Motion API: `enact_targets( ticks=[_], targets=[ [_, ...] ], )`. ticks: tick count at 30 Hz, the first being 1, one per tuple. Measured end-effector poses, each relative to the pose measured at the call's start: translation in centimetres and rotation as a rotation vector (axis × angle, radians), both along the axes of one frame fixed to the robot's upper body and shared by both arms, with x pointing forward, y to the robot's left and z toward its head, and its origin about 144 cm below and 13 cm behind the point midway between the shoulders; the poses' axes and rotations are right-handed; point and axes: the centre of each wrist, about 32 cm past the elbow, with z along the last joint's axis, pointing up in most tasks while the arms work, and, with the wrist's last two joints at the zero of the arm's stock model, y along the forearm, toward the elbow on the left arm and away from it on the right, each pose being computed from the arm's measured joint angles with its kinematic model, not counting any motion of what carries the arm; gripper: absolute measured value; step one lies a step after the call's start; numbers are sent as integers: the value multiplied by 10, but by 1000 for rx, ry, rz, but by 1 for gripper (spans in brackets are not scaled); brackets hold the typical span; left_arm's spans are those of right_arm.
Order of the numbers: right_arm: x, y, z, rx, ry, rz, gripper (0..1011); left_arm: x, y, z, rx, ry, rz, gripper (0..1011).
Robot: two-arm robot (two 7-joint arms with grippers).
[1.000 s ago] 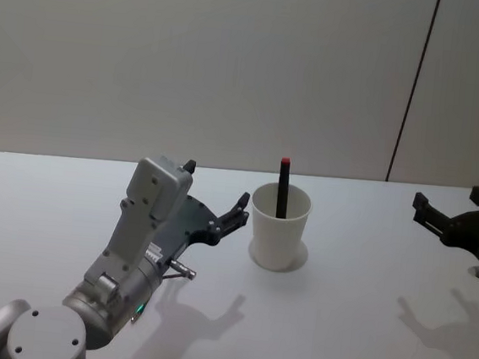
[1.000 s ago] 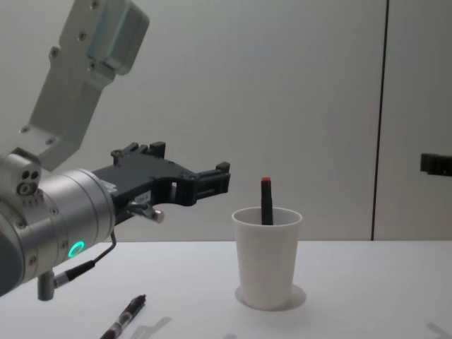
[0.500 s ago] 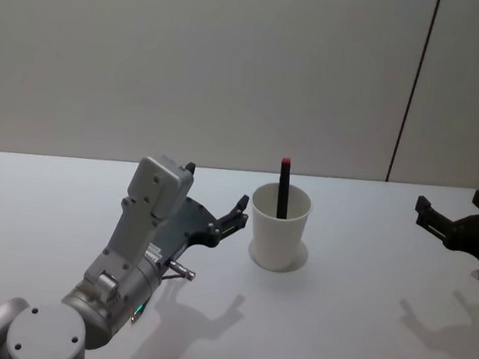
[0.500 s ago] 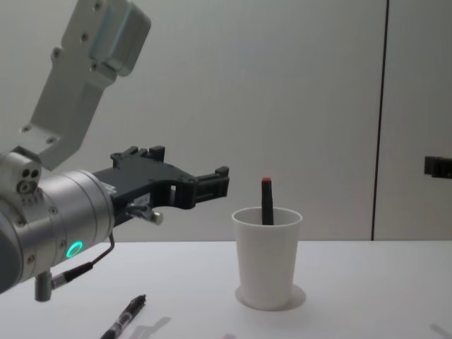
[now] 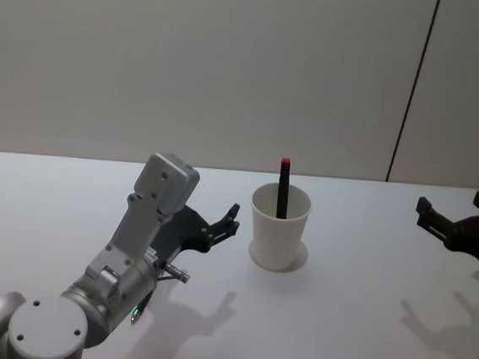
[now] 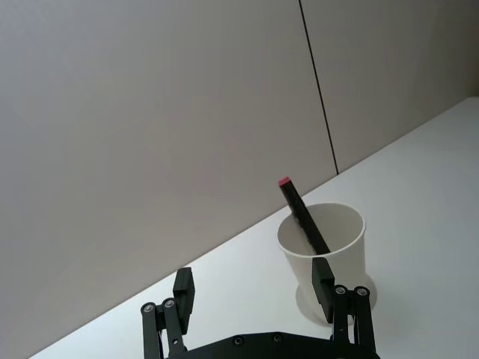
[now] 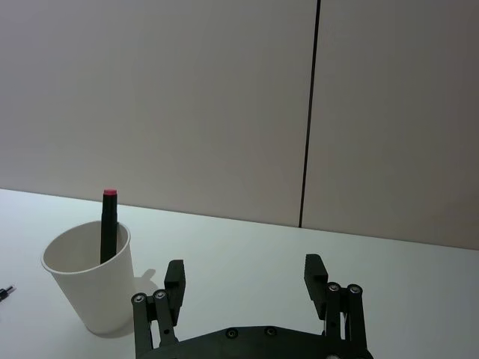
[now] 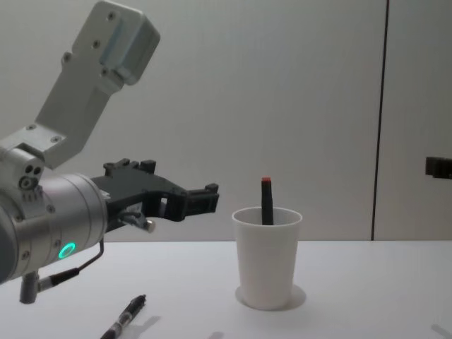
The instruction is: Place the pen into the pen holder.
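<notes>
Head view: the pen holder (image 5: 278, 234) – a white paper cup – stands upright near the middle of the white surface (image 5: 353, 326). The pen (image 5: 283, 184), black w/ a red tip, is inside it and leans against the rim, its top end sticking out above the cup. The left gripper (image 5: 228, 220) hovers just beside the cup on its left side, not touching it; its fingers (image 6: 183, 288) are spread apart and hold nothing. The right gripper (image 5: 451, 202) is well apart, at the right edge and above the surface, fingers also wide open and empty – clear in right wrist view. Chest view: a second pen (image 8: 126, 318), dark, lies flat on the surface at front left, below the left arm, well apart from the cup.
</notes>
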Motion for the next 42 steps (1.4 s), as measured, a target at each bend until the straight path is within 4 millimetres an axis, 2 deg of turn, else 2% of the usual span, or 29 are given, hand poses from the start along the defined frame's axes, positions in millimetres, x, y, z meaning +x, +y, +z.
enact_targets(
  ticks=[24, 42],
  targets=[
    [0, 0, 0, 0, 2, 0, 1002, 5, 1, 27, 138, 250, 176, 1002],
    [0, 0, 0, -1, 2, 0, 1002, 8, 6, 40, 69, 394, 266, 1002]
  ],
)
